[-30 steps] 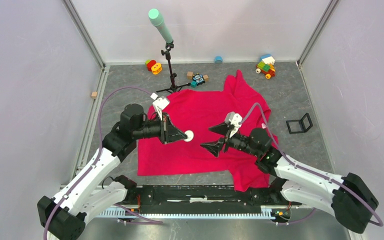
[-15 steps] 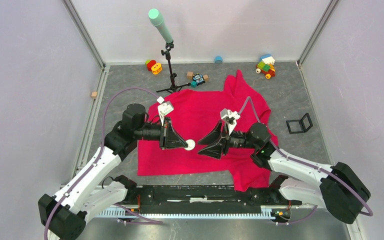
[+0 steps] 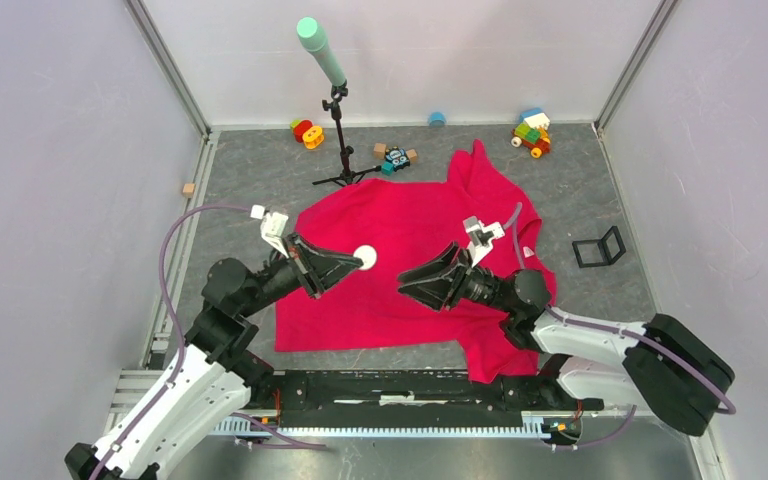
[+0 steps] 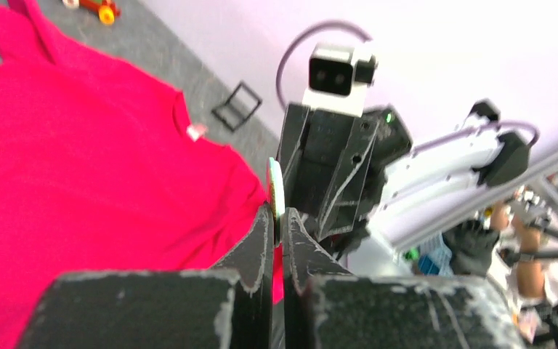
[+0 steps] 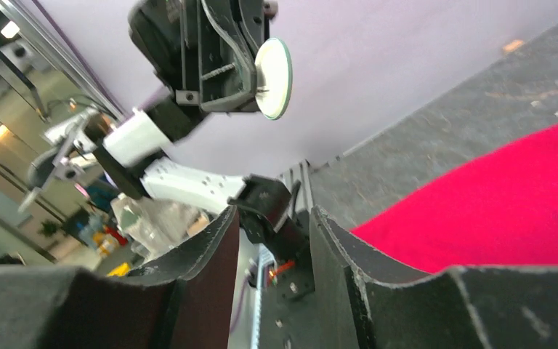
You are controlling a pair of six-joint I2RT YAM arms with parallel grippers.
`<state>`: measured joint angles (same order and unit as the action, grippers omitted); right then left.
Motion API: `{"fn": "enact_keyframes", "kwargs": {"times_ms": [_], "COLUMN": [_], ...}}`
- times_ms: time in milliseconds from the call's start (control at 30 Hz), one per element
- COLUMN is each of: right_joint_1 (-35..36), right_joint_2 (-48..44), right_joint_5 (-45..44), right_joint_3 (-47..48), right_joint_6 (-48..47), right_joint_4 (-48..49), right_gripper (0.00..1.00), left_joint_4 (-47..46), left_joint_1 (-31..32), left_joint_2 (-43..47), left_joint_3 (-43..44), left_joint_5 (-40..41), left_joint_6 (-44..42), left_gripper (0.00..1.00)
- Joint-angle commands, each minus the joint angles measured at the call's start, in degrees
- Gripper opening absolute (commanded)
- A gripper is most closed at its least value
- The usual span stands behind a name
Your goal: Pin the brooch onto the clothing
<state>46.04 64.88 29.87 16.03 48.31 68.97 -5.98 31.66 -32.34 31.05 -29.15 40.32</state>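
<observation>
**A:** Where do we find the brooch (image 3: 365, 257)?

**B:** We see it pinched at the tip of the left gripper (image 3: 353, 262), whose jaws are pressed together on the disc's lower edge. (From the left wrist it shows edge-on, standing up out of the two fingertips.) It hangs in the air above the shirt (image 3: 400, 230), not touching the fabric.

**A:** And the shirt?

**B:** We have it spread on the middle of the table (image 3: 250, 170). One sleeve reaches toward the far edge and the hem lies toward the left.

**A:** What do we make of the right gripper (image 3: 415, 290)?

**B:** Its jaws stand apart with a plain gap between them, and it points at the brooch from the right. It is near the brooch but not touching it. From the right wrist we see the disc's pale round side turned our way.

**A:** Anything else on the table?

**B:** We count toys (image 3: 532, 130) scattered along the far edge and a black tripod stand (image 3: 338, 120) with a green top beside them. A small black frame (image 3: 600, 247) sits near the right edge.
</observation>
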Motion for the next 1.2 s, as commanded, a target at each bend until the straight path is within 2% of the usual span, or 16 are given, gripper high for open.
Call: {"fn": "enact_keyframes", "kwargs": {"times_ms": [0,267,500,667,933,1167], "right_joint_1": [1.8,4.23,4.73,4.72,4.69,4.67], "right_joint_2": [3.62,7.82,12.4,14.34,17.72,19.21], "right_joint_5": [-6.3,-10.37,-10.44,-10.01,-9.3,-9.13], "right_joint_3": [0.83,6.01,10.86,13.17,14.45,15.29], "right_joint_6": [9.9,10.75,10.79,10.96,12.86,13.47], "right_joint_4": [18.47,13.7,11.71,12.06,14.26,16.51], "right_gripper": [0.45,0.39,0.39,0.39,0.29,0.27], "left_joint_4": [-13.09,-15.29,-15.58,-15.58,-16.26,-16.26], "left_joint_1": [0.66,2.52,2.99,3.27,3.49,3.72], "left_joint_2": [3.25,5.03,4.65,3.76,4.51,4.21], "left_joint_3": [-5.01,-7.41,-6.91,-6.74,-7.93,-8.28], "left_joint_5": [9.67,13.33,13.09,12.15,12.71,12.01], "left_joint_6": [10.96,13.02,12.87,13.16,14.0,14.01], "left_gripper": [0.02,0.02,0.02,0.02,0.02,0.02]}}
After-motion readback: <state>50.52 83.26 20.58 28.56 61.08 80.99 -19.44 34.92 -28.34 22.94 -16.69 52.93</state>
